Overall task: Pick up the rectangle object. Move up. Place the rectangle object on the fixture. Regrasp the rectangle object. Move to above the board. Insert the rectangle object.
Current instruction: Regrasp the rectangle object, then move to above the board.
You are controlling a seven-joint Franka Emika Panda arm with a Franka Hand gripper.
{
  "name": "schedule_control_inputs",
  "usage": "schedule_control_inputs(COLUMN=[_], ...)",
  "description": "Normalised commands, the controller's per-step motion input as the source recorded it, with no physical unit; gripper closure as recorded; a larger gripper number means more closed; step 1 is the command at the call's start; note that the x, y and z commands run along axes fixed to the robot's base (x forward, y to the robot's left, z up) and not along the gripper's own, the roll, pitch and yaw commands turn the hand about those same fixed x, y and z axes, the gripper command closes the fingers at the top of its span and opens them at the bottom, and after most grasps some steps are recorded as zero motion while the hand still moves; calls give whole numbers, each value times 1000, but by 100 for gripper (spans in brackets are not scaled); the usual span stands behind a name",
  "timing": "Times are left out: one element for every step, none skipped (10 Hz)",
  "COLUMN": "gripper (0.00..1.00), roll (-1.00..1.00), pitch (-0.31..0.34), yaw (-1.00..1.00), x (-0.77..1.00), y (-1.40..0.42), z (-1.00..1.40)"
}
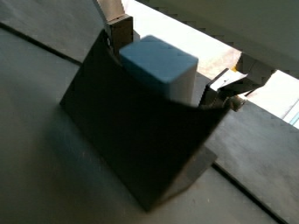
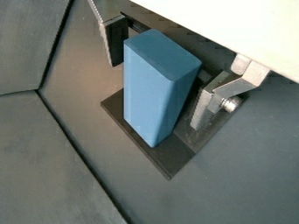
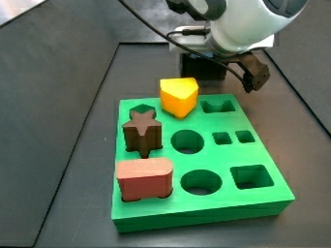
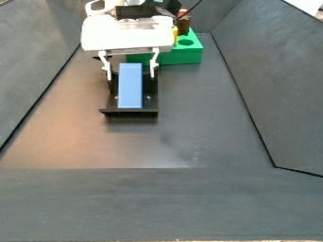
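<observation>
I see the block [image 2: 158,85] resting on the fixture [image 4: 128,107] between my gripper's [image 2: 163,87] spread fingers [image 2: 211,103], likely ready for regrasping.

Blue-grey rectangle object [image 4: 128,84], dark, seemingly black fixture [image 4: 130,109], bright green board [image 3: 195,155], white-bodied hand [image 4: 127,60] above fixture

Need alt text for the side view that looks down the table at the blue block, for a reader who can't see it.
A blue-grey rectangle object lies lengthwise on the dark fixture on the dark table floor, with the white gripper directly over its far end, fingers on either side. Behind the gripper, a corner of the green board shows. The fingers do not touch the block.
</observation>
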Motion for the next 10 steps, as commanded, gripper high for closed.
schedule_control_inputs(gripper=[0,0,0,0,0,100,100,100,100,100], roll=[53,53,53,53,53,0,-493,-494,-462,-377], pitch=[23,23,23,23,23,0,-177,-173,-165,-119], yaw=[0,3,11,13,15,0,-269,-271,-257,-241], x=[12,13,13,14,14,0,-248,-250,-252,-247], y=[-4,-2,-2,-2,-2,0,107,107,108,106], z=[-177,-176,-175,-175,-175,0,1000,1000,1000,1000])
